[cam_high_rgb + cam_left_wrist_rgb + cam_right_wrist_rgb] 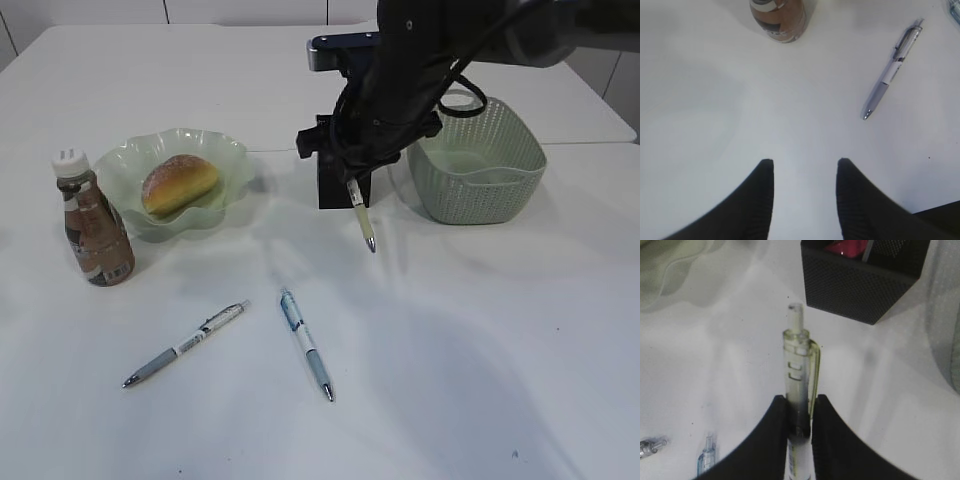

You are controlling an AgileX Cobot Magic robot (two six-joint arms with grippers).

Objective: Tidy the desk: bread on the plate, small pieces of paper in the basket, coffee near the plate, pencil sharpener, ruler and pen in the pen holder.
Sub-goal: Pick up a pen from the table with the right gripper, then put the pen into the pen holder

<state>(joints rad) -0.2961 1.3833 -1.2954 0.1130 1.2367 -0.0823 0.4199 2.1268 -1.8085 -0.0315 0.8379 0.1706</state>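
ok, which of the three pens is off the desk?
The yellow-green pen, clamped in the right claw by the pen holder. The grey pen and blue pen lie flat.

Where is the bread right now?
In the exterior view, the bread lies in the green plate on the left of the desk, just behind and right of the coffee bottle.

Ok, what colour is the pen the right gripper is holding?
Clear with a pale yellow-green clip: the pen, best seen in the right wrist view.

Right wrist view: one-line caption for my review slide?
Right hand shut on a clear yellow-green click pen, held off the white desk in front of the black mesh square pen holder.
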